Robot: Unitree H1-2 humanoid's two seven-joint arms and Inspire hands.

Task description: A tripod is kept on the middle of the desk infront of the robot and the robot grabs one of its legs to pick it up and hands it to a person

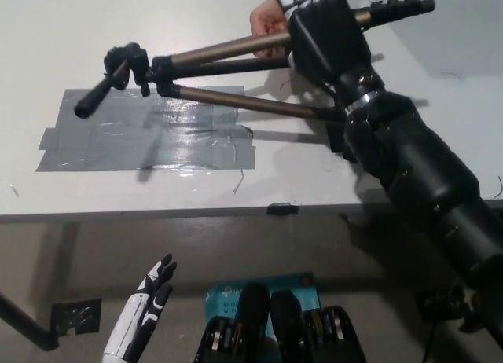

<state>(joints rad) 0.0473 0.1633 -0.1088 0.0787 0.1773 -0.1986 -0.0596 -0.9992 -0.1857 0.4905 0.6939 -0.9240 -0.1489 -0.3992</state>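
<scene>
The tripod (pixel 212 72), bronze legs and black head, hangs above the white desk (pixel 118 190), its head to the left over the grey tape patch (pixel 141 135). My black right hand (pixel 326 41) is shut on its upper leg near the foot end. A person's hand (pixel 269 21) touches the same leg just left of mine. My white left hand (pixel 149 304) rests low at the lower left, below the desk edge, open.
The grey tape patch covers the desk's left middle. A small black clip (pixel 283 209) sits on the desk's front edge. A blue item (pixel 224 300) lies on the floor below.
</scene>
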